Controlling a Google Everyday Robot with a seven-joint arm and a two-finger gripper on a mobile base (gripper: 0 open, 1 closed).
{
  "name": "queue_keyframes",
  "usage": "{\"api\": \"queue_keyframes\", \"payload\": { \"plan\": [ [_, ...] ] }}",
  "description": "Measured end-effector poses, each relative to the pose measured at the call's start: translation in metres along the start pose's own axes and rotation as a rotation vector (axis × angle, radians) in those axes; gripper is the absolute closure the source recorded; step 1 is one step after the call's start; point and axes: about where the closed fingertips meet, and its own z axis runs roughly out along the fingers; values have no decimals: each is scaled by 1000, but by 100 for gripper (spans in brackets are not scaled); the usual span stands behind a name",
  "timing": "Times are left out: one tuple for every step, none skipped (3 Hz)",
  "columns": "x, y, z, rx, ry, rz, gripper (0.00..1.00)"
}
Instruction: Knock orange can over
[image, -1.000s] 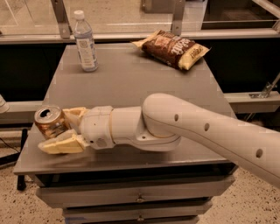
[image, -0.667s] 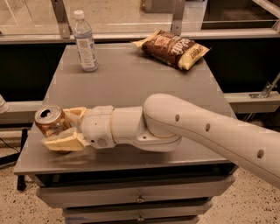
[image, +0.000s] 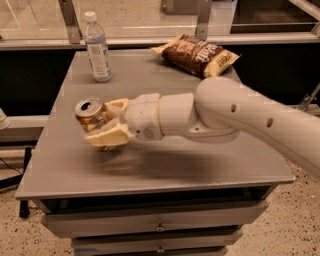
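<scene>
The orange can (image: 90, 113) is a small copper-orange drink can with a silver pull-tab top. It is at the left middle of the grey table (image: 200, 167), tilted so its top faces up and toward the camera. My gripper (image: 100, 124) reaches in from the right on a thick white arm. Its two cream fingers (image: 109, 138) close on the can from the far and near sides. The can's lower part is hidden behind the near finger, so I cannot tell if it touches the table.
A clear plastic water bottle (image: 97, 47) stands at the table's back left. A brown-and-yellow chip bag (image: 197, 55) lies at the back right. A metal rail and glass run behind the table. Drawers are below the front edge.
The gripper and the can have moved together from the table's left front edge to the right and farther in. The can looks about as tilted as before.
</scene>
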Motion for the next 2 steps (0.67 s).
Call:
{"api": "queue_keyframes", "payload": {
  "plan": [
    [-30, -35, -31, 2, 97, -73, 100],
    [-67, -61, -50, -31, 240, -138, 100]
  ]
}}
